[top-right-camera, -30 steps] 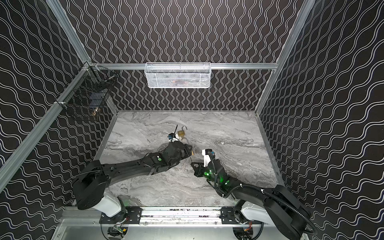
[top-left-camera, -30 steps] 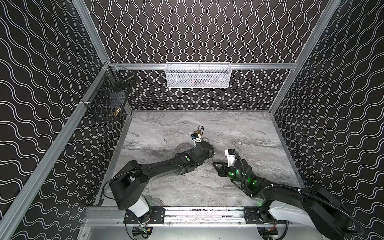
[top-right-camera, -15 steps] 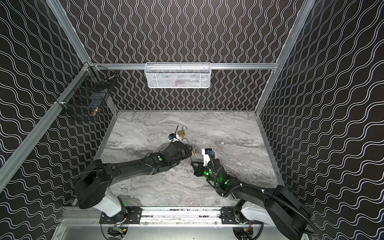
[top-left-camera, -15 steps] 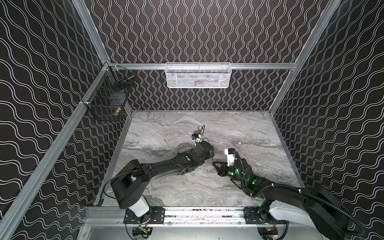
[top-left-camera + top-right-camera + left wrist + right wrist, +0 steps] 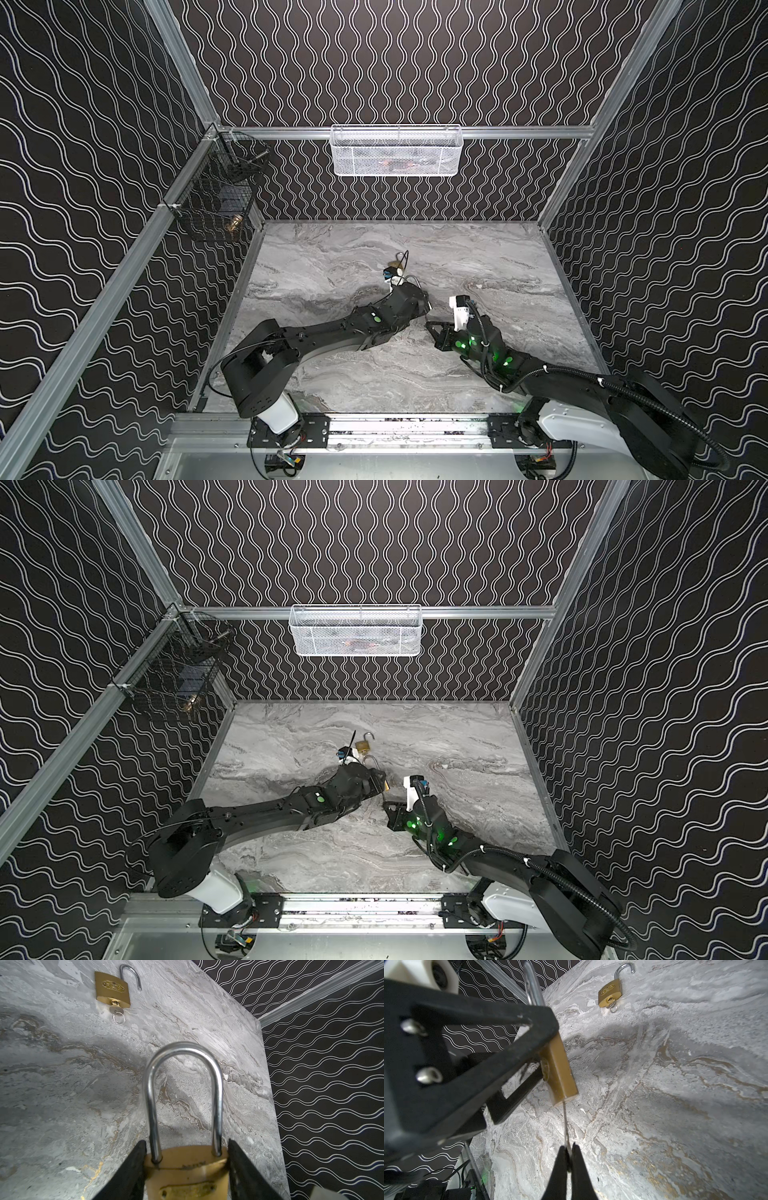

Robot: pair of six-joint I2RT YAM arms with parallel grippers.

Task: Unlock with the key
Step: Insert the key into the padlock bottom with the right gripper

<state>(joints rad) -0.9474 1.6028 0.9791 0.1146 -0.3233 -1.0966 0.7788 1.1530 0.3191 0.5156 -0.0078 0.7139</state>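
Observation:
My left gripper (image 5: 187, 1142) is shut on the sides of a brass padlock (image 5: 185, 1169) and holds it above the marble table. Both legs of its steel shackle (image 5: 182, 1051) sit in the body. My right gripper (image 5: 568, 1147) is shut on a thin silver key (image 5: 565, 1122). The key's blade reaches up into the bottom of the held padlock (image 5: 560, 1072). In both top views the two grippers meet at mid-table, the left gripper (image 5: 424, 307) just above the right gripper (image 5: 430, 326).
A second brass padlock (image 5: 112, 989) lies flat on the table (image 5: 332, 266) further back, shackle swung open, a key with a ring in its keyhole. A white mesh basket (image 5: 397, 151) hangs on the back rail. A black wire basket (image 5: 216, 195) hangs at the left rail.

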